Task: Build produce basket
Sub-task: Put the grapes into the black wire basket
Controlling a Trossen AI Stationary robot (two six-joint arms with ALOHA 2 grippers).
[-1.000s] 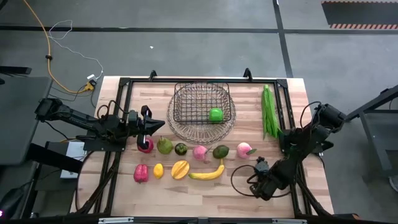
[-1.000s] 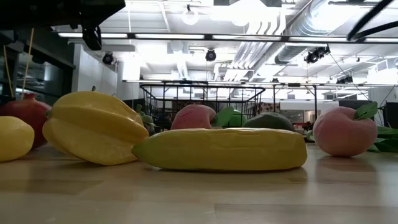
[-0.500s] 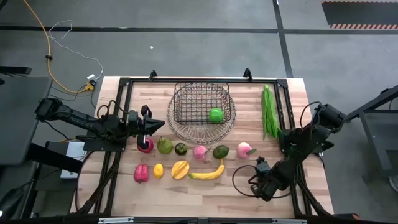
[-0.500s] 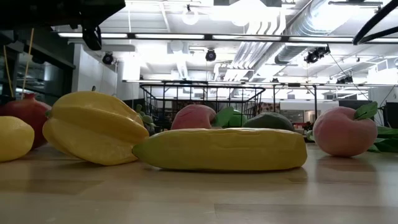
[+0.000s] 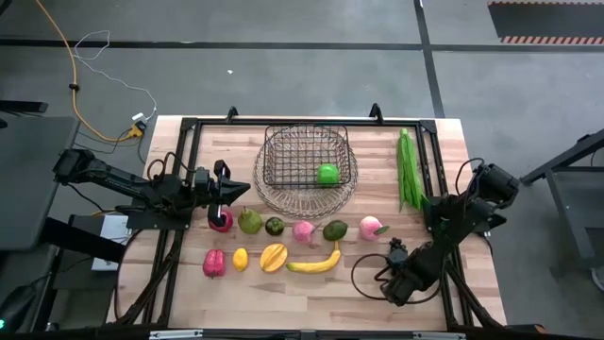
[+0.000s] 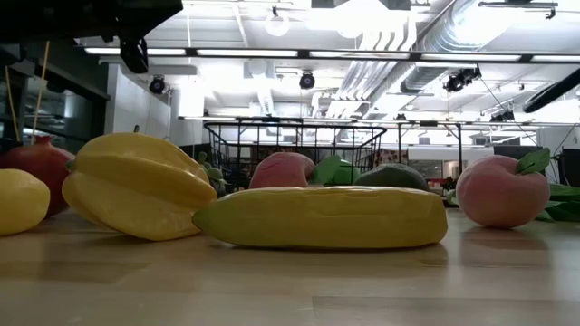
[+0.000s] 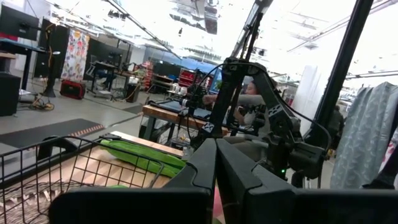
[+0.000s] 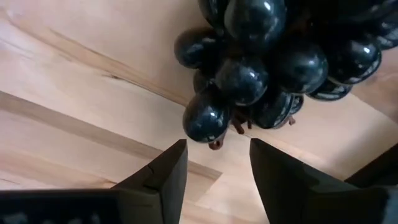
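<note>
The right hand [image 8: 212, 163], fingers spread, hangs low over the dark grapes [image 8: 273, 62] on the surface's [image 5: 472, 283] near right corner, while the left hand [image 5: 229, 192], pressed together, waits beside the basket [image 5: 307, 170], which holds a green apple [image 5: 327, 174].

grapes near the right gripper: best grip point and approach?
Judging by the right wrist view, grip the grapes across the middle of the bunch, coming straight down from above. It's a lumpy cluster of round berries lying on the bare table, so single berries would likely slip; closing on the mass near the stem bits is safer. The right gripper is open, aimed at the bunch's edge.
</note>
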